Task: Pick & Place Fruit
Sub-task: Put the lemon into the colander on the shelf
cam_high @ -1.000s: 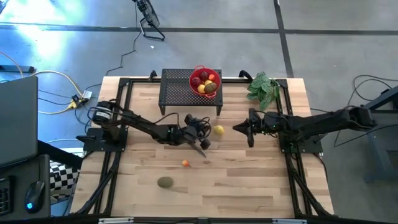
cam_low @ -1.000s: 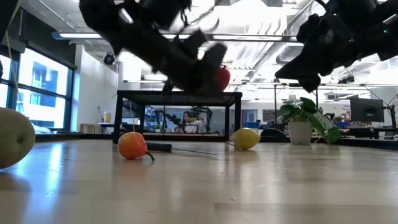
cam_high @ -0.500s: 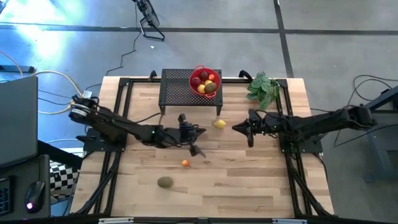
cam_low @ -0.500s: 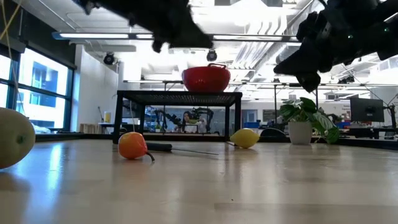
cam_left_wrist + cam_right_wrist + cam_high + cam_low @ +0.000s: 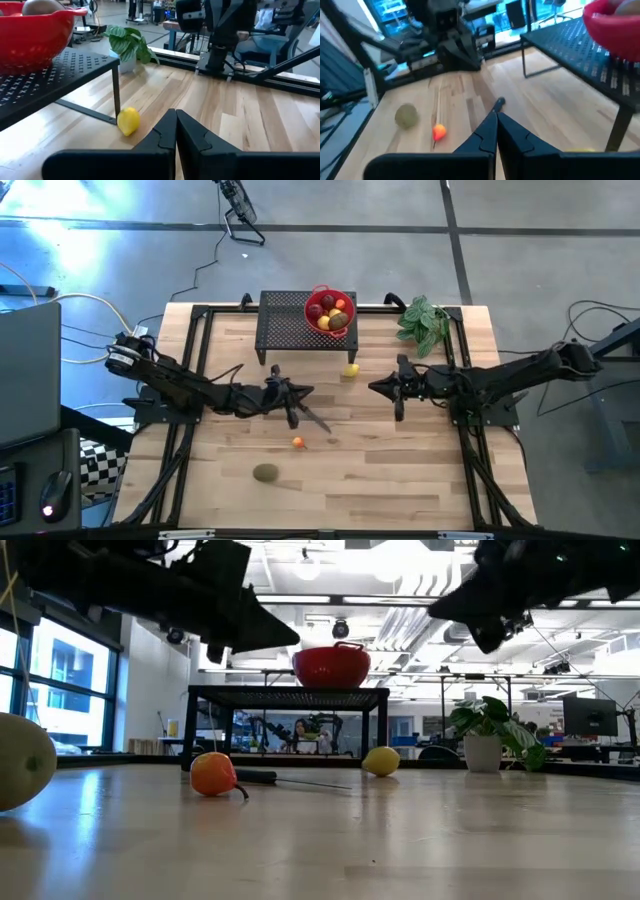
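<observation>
Left gripper (image 5: 290, 393) and right gripper (image 5: 397, 387), fingers together and empty, flank open wood at frame centre. A small yellow lemon (image 5: 350, 370) lies by the black mesh stand's (image 5: 285, 330) leg; a tiny orange fruit (image 5: 298, 443) and brown-green kiwi (image 5: 265, 473) sit lower centre-left.

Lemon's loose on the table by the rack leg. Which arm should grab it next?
Probably the right. Its end effector, shut and empty, hovers close beside the lemon. The left end effector, also shut, sits farther off, above the knife.

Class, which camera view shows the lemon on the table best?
The left wrist view: the lemon lies near and unobstructed, by the rack's leg. The high view shows it tiny. The low view shows it farther off. The right wrist view catches only a sliver.
</observation>
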Robot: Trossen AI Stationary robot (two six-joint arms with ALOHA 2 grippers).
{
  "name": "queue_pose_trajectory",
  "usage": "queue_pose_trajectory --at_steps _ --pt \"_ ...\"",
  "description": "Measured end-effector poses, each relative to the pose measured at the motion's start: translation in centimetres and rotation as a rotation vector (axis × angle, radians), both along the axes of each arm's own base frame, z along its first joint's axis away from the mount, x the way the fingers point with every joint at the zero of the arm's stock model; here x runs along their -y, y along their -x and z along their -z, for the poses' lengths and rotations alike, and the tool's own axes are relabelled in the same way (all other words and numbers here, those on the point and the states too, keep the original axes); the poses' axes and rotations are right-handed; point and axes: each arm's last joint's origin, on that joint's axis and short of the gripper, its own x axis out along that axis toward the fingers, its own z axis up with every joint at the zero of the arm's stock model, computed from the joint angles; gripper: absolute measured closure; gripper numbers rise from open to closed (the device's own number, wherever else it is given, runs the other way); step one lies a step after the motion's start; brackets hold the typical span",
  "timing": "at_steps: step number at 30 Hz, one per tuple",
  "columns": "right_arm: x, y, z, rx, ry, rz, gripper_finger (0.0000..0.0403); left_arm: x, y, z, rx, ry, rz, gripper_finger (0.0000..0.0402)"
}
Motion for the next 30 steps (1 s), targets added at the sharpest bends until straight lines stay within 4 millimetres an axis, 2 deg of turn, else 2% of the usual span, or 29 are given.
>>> queue_pose_trajectory --at_steps 4,11,16,20,23,26,30 --pt "-0.1 -1.4 -0.5 -0.049 0.015 0.035 0.0400 -0.1 0.2 0.2 -0.009 -0.038 -0.012 0.0402" --pt "-0.4 -5.3 0.0 -0.218 0.048 0.075 0.0400 -0.6 1.5 0.8 0.030 -0.166 0.025 0.0402" --pt "-0.4 -7.7 0.1 -0.276 0.044 0.113 0.0400 -1.6 2.9 2.5 0.048 -0.079 0.170 0.0402" --pt "0.1 -8.1 0.2 -0.357 0.055 0.121 0.0400 -1.7 3.5 3.5 0.024 -0.001 0.274 0.0402" --pt "0.6 -7.6 0.9 -0.447 0.073 0.137 0.0400 -1.5 3.6 3.4 0.037 -0.006 0.342 0.0402" --pt "1.3 -7.2 1.5 -0.521 0.051 0.176 0.0400 -1.3 3.5 2.8 0.082 -0.067 0.408 0.0402" --pt "2.0 -7.5 2.1 -0.534 0.009 0.223 0.0400 -1.6 3.5 2.4 0.114 -0.173 0.403 0.0402"
